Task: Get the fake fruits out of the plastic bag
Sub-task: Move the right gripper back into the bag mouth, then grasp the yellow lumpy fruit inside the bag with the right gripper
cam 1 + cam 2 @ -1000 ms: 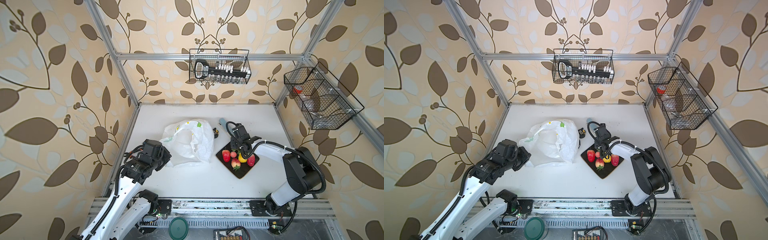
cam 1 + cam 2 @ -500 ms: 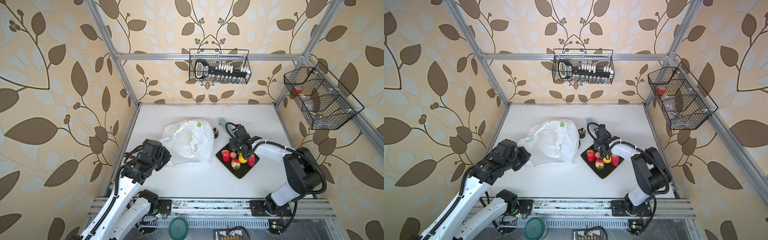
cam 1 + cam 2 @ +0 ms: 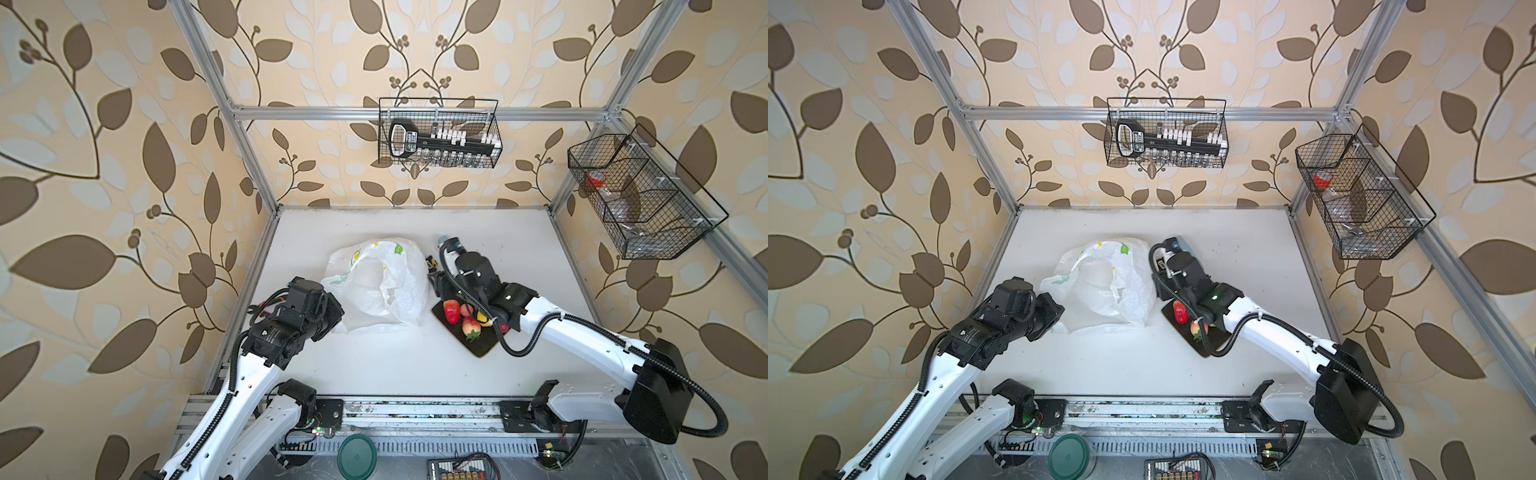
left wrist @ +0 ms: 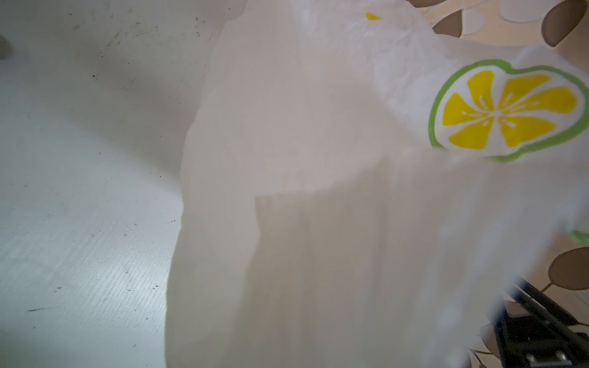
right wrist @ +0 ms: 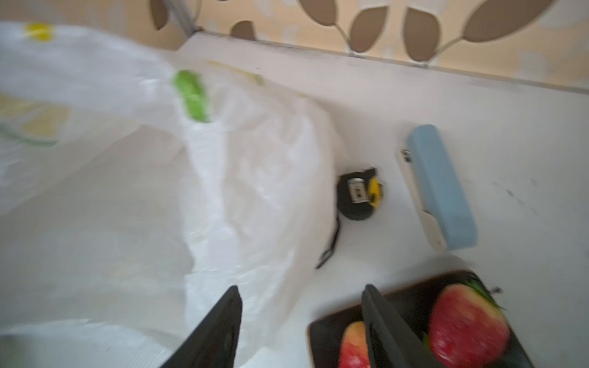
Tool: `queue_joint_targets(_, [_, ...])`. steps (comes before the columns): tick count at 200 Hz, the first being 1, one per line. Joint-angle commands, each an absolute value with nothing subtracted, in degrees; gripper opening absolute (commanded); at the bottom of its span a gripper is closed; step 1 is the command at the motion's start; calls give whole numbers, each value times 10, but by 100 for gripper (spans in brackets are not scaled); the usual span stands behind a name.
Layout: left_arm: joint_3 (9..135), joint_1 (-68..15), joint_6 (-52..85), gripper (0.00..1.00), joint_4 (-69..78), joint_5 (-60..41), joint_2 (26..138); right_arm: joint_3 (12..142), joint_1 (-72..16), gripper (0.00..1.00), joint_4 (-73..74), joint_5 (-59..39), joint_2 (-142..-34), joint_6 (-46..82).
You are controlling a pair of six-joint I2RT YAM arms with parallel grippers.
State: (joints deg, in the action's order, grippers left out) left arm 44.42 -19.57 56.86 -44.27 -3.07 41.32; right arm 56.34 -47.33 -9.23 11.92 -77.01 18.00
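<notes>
fake fruits [image 3: 451, 311]: lying out of the bag on a dark board; two red strawberries with green tops plain in both top views [image 3: 1180, 312], a small pinkish one between them, a yellow piece and another red one half hidden behind the right arm; two red fruits blurred in the right wrist view [image 5: 465, 325].
dark board [image 3: 482, 347]: flat on the table, right of centre, just beside the bag's right edge.
plastic bag [image 3: 382, 286]: crumpled at the table's middle, mouth standing open upward and toward the front; lemon-slice print sharp in the left wrist view [image 4: 318, 191].
left gripper [image 3: 334, 307]: clenched on the bag's left rim, film draped across its wrist camera.
right gripper [image 5: 301, 296]: released, nothing between the fingers; one finger over the bag's edge, one over the board's corner.
tape measure [image 5: 358, 194]: black and yellow, on the table between bag and blue stapler.
blue stapler [image 5: 441, 188]: long, flat on the table, behind the board.
table [image 3: 374, 365]: white, scuffed.
wire baskets [image 3: 440, 133]: one on the back wall, one on the right wall [image 3: 640, 195].
</notes>
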Motion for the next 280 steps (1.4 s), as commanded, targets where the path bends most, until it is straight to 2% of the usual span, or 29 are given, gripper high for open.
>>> queue_joint_targets(1, [444,-201,553,0,-431,-43,404,603,-541,58,-22,100,-835,148])
queue_joint_targets(44, [444,-201,554,0,-434,-50,396,743,-576,52,1,102,-1037,137])
queue_joint_targets(85, [456,-201,551,0,-435,-48,396,873,-572,54,-28,198,-1191,140])
queue_joint_targets(140, [467,-201,551,0,-465,-31,381,998,-538,68,-120,410,-1296,113])
queue_joint_targets(181, [455,-201,567,0,-472,-22,357,1003,-515,79,-165,459,-1319,153])
queue_joint_targets(200, [456,-201,565,0,-481,-23,354,1021,-504,82,-190,469,-1336,180])
queue_joint_targets(239, [454,-201,562,0,-495,-21,340,1054,-476,90,-193,402,-1363,204])
queue_joint_targets(259, [451,-201,562,0,-498,-25,338,1071,-459,90,-189,349,-1377,212])
queue_joint_targets(280, [452,-201,561,0,-499,-28,338,1069,-448,85,-176,314,-1381,218])
